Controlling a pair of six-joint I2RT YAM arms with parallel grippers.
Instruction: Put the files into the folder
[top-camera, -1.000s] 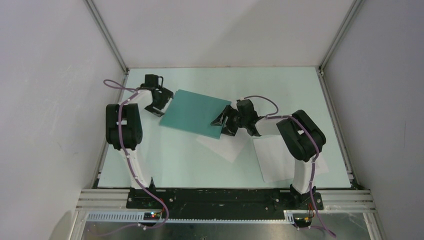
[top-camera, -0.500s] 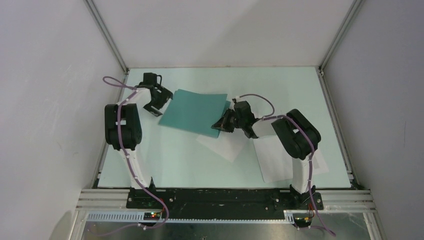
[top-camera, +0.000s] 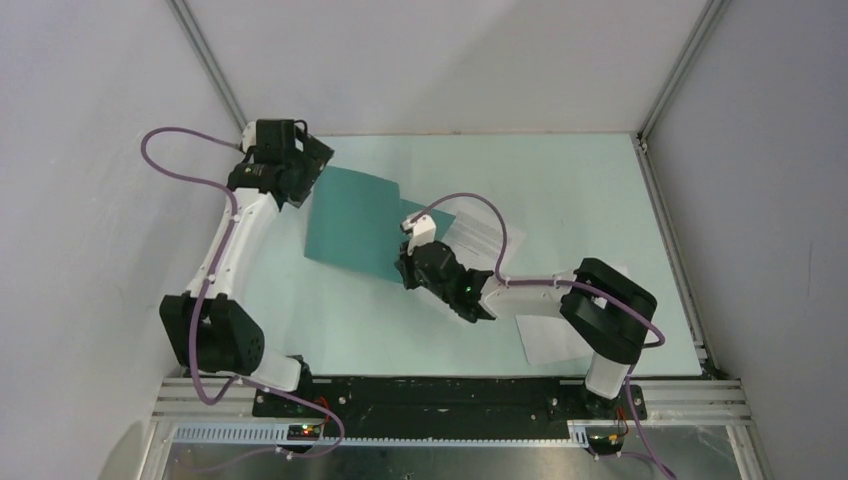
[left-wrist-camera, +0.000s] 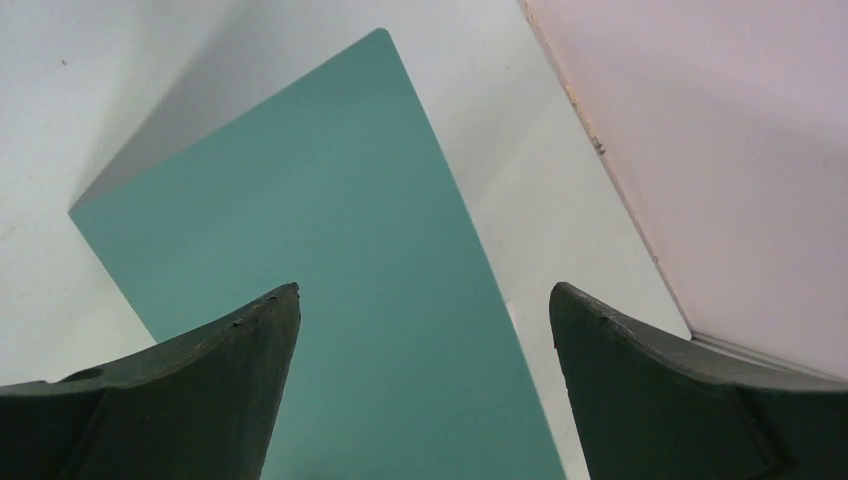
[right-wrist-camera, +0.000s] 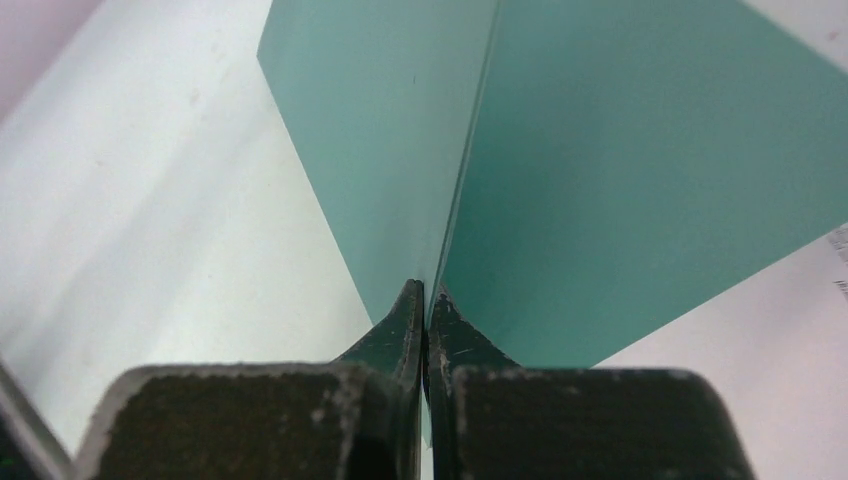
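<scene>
The teal folder (top-camera: 350, 225) lies left of centre, with one leaf lifted at its near right corner. My right gripper (top-camera: 408, 264) is shut on the folder's thin edge there; in the right wrist view the fingertips (right-wrist-camera: 427, 297) pinch the teal leaf (right-wrist-camera: 640, 170) edge-on. My left gripper (top-camera: 308, 166) hovers open over the folder's far left corner, fingers wide apart with the folder (left-wrist-camera: 350, 280) below them. One file (top-camera: 482, 236) shows just right of the folder, also seen with printed text as a white sheet (right-wrist-camera: 760, 340). Another file (top-camera: 552, 340) lies under the right arm.
A pale green mat (top-camera: 560, 180) covers the table. White walls with metal corner posts (top-camera: 215, 85) close in the left, back and right. The left gripper sits near the far left corner post. The wall (left-wrist-camera: 720, 150) fills the right of the left wrist view.
The right gripper shut on the folder's edge and swung toward the near left, raising a leaf. The left arm stretched out to the far left corner, staying open.
</scene>
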